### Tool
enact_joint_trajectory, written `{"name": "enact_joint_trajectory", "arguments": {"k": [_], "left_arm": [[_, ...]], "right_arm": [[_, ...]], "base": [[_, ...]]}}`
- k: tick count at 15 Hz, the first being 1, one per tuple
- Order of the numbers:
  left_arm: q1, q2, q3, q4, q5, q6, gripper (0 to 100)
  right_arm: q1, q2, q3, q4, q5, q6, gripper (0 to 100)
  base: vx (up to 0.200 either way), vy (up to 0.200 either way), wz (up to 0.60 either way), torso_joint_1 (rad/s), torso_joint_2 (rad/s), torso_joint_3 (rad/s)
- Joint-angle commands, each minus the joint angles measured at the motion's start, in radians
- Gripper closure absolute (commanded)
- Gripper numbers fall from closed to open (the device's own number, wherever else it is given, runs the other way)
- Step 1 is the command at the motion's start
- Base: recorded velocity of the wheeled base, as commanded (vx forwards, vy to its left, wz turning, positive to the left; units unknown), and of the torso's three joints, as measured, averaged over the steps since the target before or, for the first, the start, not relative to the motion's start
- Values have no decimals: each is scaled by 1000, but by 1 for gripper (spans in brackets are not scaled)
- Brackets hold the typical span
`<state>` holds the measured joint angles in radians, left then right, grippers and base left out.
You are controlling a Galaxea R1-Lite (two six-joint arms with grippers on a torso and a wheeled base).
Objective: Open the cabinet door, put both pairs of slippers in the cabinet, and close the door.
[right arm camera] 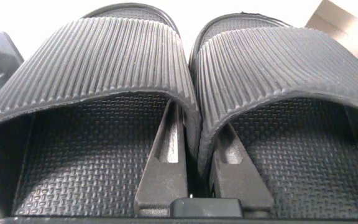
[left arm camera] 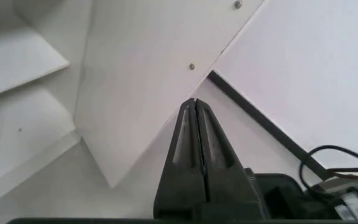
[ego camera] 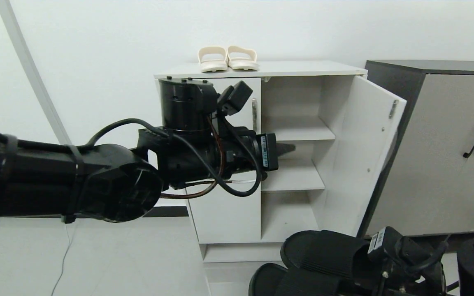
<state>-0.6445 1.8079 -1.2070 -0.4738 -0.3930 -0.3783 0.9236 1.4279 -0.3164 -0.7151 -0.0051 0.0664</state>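
Our right gripper [right arm camera: 197,134] is clamped on the pair of black slippers [right arm camera: 104,68]. One finger sits inside each shoe, and together they pinch the two adjoining inner walls under the ribbed straps. The pair hangs low and near, at the right, in front of the open cabinet [ego camera: 303,68].

We judge these slippers light and soft. The walls should squash under the pinch, and the patterned footbeds look grippy, so the hold at the shared inner walls seems sound, though one shoe could slide out if the pair tilts.

Our left gripper [left arm camera: 195,109] is narrow, fingers pressed together with nothing between them. It is held at the height of the middle shelf [ego camera: 290,174], at the open compartment. The door [ego camera: 364,156] stands swung out to the right. The cream slippers [ego camera: 228,58] sit side by side on the cabinet top, far from us. The same inner-wall pinch would probably suit them.

The right fingertips are hidden beneath the straps, the near ends of the black slippers are cut off, and the left arm covers much of the cabinet's left half.
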Motion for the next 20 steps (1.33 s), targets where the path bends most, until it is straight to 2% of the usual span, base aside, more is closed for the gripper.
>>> {"name": "enact_joint_trajectory", "arguments": {"k": [1,3,6,8,9,10,11,12,13,14,15,16,18,19,20], "left_arm": [[72,-108,136,-52,2,6,100],[167,-283,343,-92,2,22,100],[276,-581,586,-83,2,21,100],[318,-780,684,-37,3,21,100],[319,-803,692,-25,3,21,100],[325,-993,713,146,5,22,100],[325,-1104,702,273,6,24,100],[325,-1205,695,386,9,35,100],[327,-1286,692,468,14,59,100],[355,-1343,692,537,68,85,100],[373,-1371,701,563,121,98,100],[393,-1417,739,593,246,114,100],[396,-1513,827,597,441,118,100],[408,-1569,873,598,569,144,100],[474,-1613,923,600,634,194,100]], "right_arm": [[-2,-1,0,0,-1,-3,100],[-2,0,0,-1,-3,-10,100],[-3,-3,-1,-1,-6,-10,100],[-3,-3,-3,-3,-6,-10,100],[-3,-3,-3,-3,-6,-10,100],[-3,-3,-3,-3,-6,-10,100],[-3,-4,-3,-3,-6,-11,100],[-3,-4,-3,-3,-6,-11,100],[-3,-3,-3,-3,-6,-11,100],[-3,-1,-3,-3,-6,-11,100],[-3,-1,-3,-3,-6,-10,100],[-6,-1,-3,-3,-7,-10,100],[-20,-4,-3,-3,-7,-10,100],[-25,-3,-3,-3,-7,-10,100],[-25,-1,-4,-3,-7,-10,100]], "base": [[0,0,0,0,0,0],[0,0,0,0,0,0],[0,0,0,0,0,0],[0,0,0,0,0,0],[0,0,0,0,0,0],[0,0,0,0,0,0],[0,0,0,0,0,0],[0,0,0,0,0,0],[0,0,0,0,0,0],[0,0,0,0,0,0],[0,0,0,0,0,0],[0,0,0,0,0,0],[0,0,0,0,0,0],[0,0,0,0,0,0],[0,0,0,0,0,0]]}}
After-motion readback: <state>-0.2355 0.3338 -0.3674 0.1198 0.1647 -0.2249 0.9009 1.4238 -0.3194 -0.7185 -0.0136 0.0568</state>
